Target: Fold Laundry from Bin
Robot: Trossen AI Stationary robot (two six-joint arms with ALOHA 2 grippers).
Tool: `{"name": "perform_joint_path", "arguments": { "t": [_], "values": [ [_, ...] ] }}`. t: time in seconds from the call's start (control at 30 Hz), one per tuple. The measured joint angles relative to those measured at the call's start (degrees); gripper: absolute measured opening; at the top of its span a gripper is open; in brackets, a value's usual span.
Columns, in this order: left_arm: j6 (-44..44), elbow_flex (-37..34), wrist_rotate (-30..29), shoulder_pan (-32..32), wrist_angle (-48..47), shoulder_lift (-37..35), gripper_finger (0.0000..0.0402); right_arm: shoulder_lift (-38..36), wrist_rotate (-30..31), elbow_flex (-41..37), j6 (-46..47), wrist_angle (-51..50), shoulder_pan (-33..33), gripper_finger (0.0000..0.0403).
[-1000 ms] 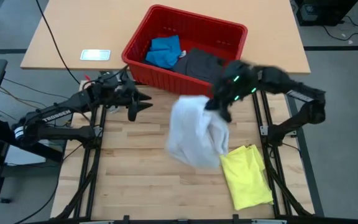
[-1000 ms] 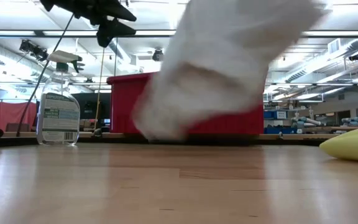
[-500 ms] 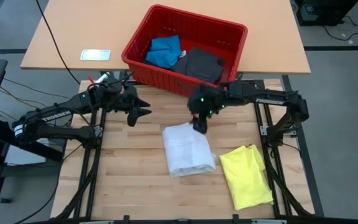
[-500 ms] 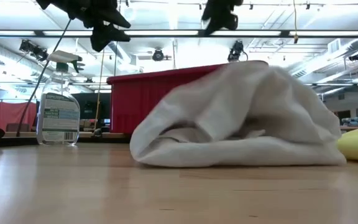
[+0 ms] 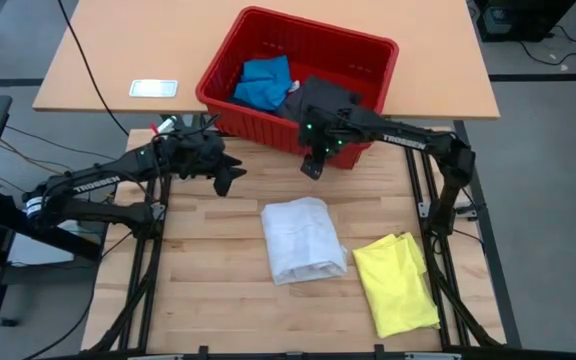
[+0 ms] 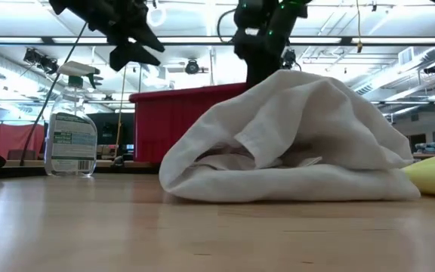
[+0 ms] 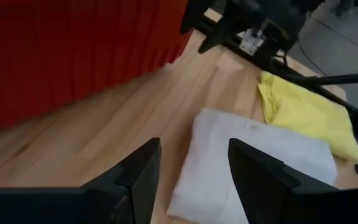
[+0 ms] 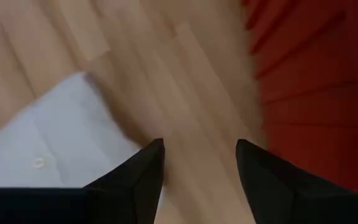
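Nearest the counter's front edge, the bright yellow T-shirt [image 5: 396,281] lies as a folded oblong on the wooden counter [image 5: 218,290], toward the right side. Just beside it, toward the middle, the white shirt [image 5: 303,240] rests in a loose, rumpled fold; the two garments are close but whether they touch cannot be told. In the low view the white shirt [image 6: 293,143] forms a soft mound and only an edge of the yellow T-shirt [image 6: 433,177] shows behind it.

Beyond the white shirt, the right tool [image 5: 311,166] hangs above bare counter, between the shirt and the near wall of the bin [image 5: 268,122]. Its fingers [image 8: 138,174] stand apart with nothing between them; the right wrist view shows wood, a corner of the white shirt and red bin wall past them.

The left tool [image 5: 230,172] hovers over the counter's left part, at about the same depth, well apart from the white shirt. Its fingers [image 7: 135,177] are likewise spread and empty.

Farther back, the red bin sits across the seam between the wooden counter and a tan table [image 5: 118,50]. Inside it lie a blue piece [image 5: 264,82] toward the left and a dark grey piece [image 5: 328,100] toward the right, touching each other.

On the tan table, left of the bin, lies a small white rectangular object [image 5: 154,88]. The low view shows a spray bottle [image 6: 71,132] at the left.
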Motion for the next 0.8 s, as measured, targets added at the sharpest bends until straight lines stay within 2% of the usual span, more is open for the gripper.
{"name": "perform_joint_path", "arguments": {
  "t": [0.17,0.43,0.8],
  "values": [
    [-1.8,-0.2,-2.6,0.0,1.0,0.0,0.0194,1.5,-1.6,-0.1,-1.8,0.4,-3.9,0.0204],
    [-4.0,-0.3,-6.5,0.0,2.6,0.0,0.0194,0.9,3.5,0.0,-5.9,5.7,-10.8,0.0205],
    [-9.4,-0.3,-8.5,0.0,2.6,0.0,0.0194,1.2,3.0,-0.3,-11.8,11.9,-18.7,0.0205]
  ]
}}
